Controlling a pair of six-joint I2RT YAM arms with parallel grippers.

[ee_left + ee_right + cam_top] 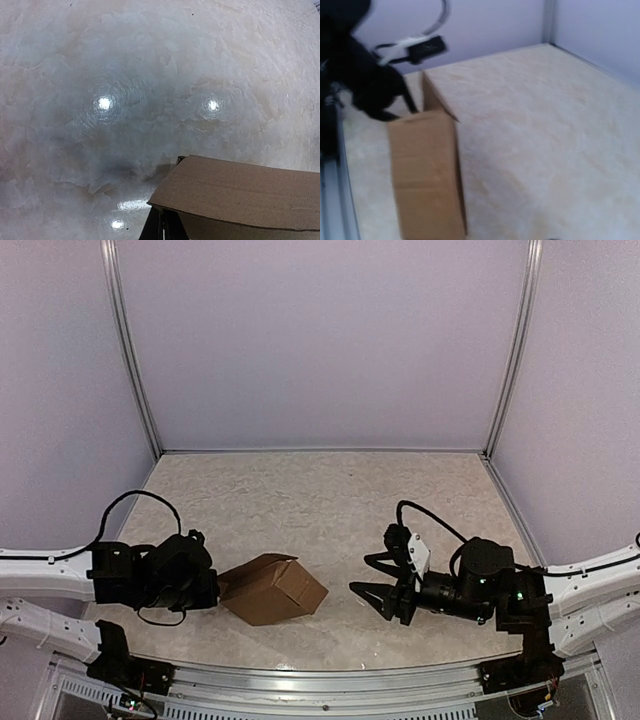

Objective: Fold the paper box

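The left arm [45,575] and right arm [600,570] have white links and black wrists. A black cable [140,495] loops over each; the right carries a white block [418,553].

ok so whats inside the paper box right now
Nothing of the inside shows. The paper box turns only brown outer faces and a raised flap to the cameras; the left gripper covers its left end.

brown cardboard paper box [272,588] on pale marbled tabletop [330,490], near the front edge, left of centre, black left gripper [215,590] touching its left end, black right gripper [360,573] to its right, apart from it, plain panel walls [320,340] behind and on both sides
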